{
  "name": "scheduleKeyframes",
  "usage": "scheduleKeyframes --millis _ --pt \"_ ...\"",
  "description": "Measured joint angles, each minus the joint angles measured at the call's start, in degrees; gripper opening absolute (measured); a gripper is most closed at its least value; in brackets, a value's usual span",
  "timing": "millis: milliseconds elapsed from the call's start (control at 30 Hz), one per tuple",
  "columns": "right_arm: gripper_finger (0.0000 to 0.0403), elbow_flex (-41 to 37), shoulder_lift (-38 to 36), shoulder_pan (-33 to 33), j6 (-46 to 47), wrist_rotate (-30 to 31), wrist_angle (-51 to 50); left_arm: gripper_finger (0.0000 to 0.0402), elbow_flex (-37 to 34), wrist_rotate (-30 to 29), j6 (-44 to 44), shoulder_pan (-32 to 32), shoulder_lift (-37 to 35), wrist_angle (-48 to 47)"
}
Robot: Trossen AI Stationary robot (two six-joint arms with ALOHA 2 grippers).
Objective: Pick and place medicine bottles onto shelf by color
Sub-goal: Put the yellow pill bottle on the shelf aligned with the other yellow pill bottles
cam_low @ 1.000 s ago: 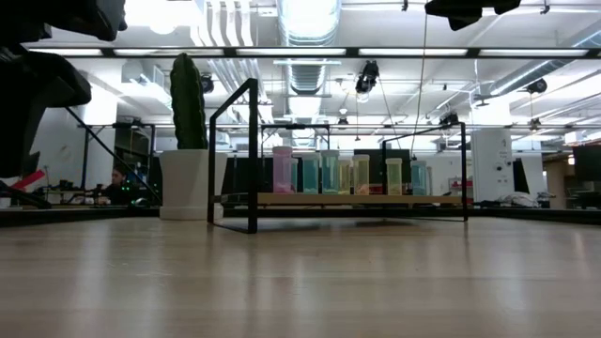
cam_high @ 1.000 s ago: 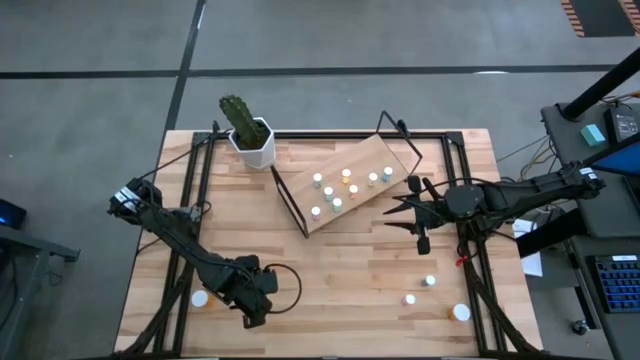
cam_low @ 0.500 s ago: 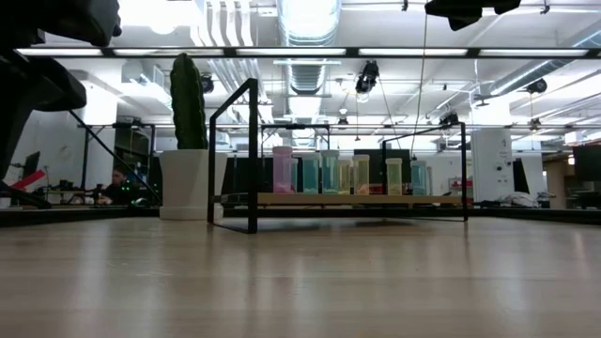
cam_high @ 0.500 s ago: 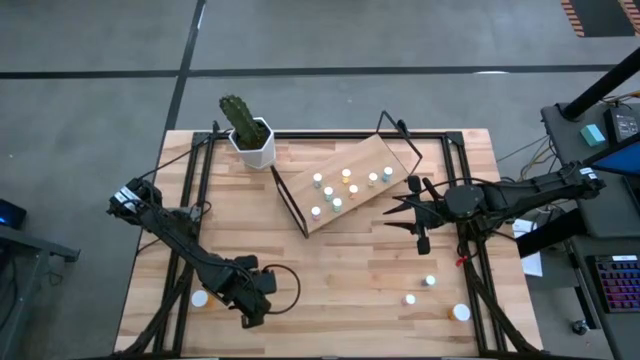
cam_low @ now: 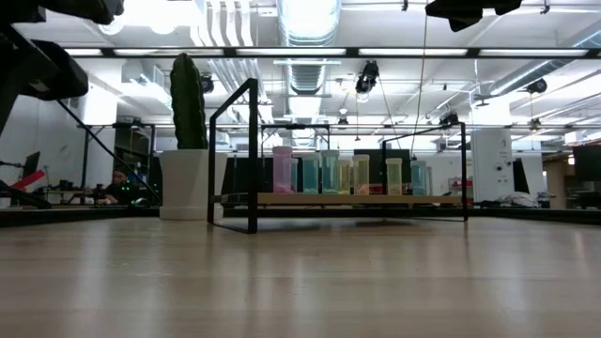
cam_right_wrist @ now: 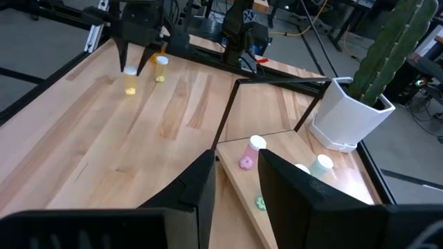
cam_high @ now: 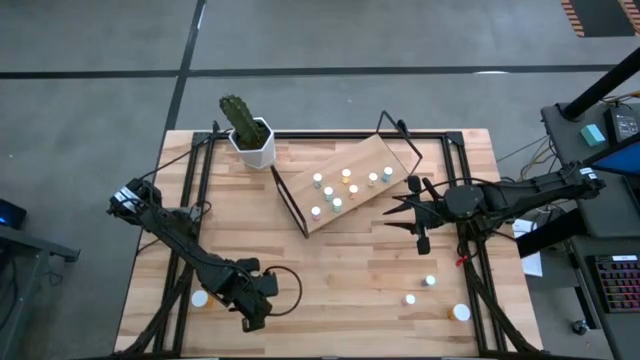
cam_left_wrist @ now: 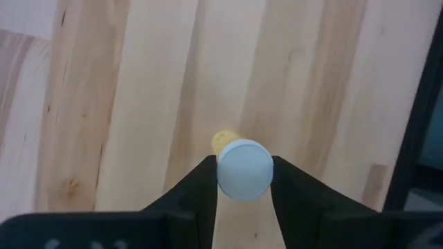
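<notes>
Eight or so medicine bottles [cam_high: 337, 192] already stand on the shelf [cam_high: 372, 160]. About five remain on the table [cam_high: 340, 270]: three near the right front corner, two at left front. Left gripper [cam_left_wrist: 243, 183] has both fingers against a white-capped yellow bottle [cam_left_wrist: 243, 169], apparently gripping it. Right gripper [cam_high: 421, 238] hovers beside the shelf, fingers narrow, holding nothing.

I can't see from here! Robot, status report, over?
Left gripper clamped on yellow bottle. Right gripper open, empty, beside shelf. Nothing in the way.
</notes>
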Motion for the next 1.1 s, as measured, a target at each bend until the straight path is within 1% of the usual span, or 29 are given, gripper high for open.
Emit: scheduleKeyframes --millis 133,267,367,567,767,900,1100 --pt "0.01 0.0 -0.01 0.0 -0.02 0.0 0.0 0.0094 2.89 1.06 -0.02 0.78 0.0 -0.13" --pt "0.01 0.0 -0.01 0.02 -0.04 0.0 0.0 0.0093 9.54 3.55 0.45 4.71 0.0 -0.13" --pt "0.01 0.0 0.0 0.0 -0.07 0.0 0.0 0.0093 15.46 4.0 4.01 8.42 0.0 -0.14" --pt "0.01 0.0 0.0 0.0 -0.09 0.02 0.0 0.0092 25.44 3.79 19.19 16.39 0.0 -0.52" --pt "0.01 0.0 -0.01 0.01 -0.07 0.02 -0.55 0.0091 32.11 3.73 38.19 27.05 0.0 -2.01" --pt "0.01 0.0 -0.02 0.02 -0.07 0.02 -0.9 0.0091 33.91 3.68 49.24 36.08 0.0 -3.97" --pt "0.01 0.0 -0.02 0.0 -0.16 0.03 -0.87 0.0091 33.69 3.62 57.44 50.95 1.07 -3.21"
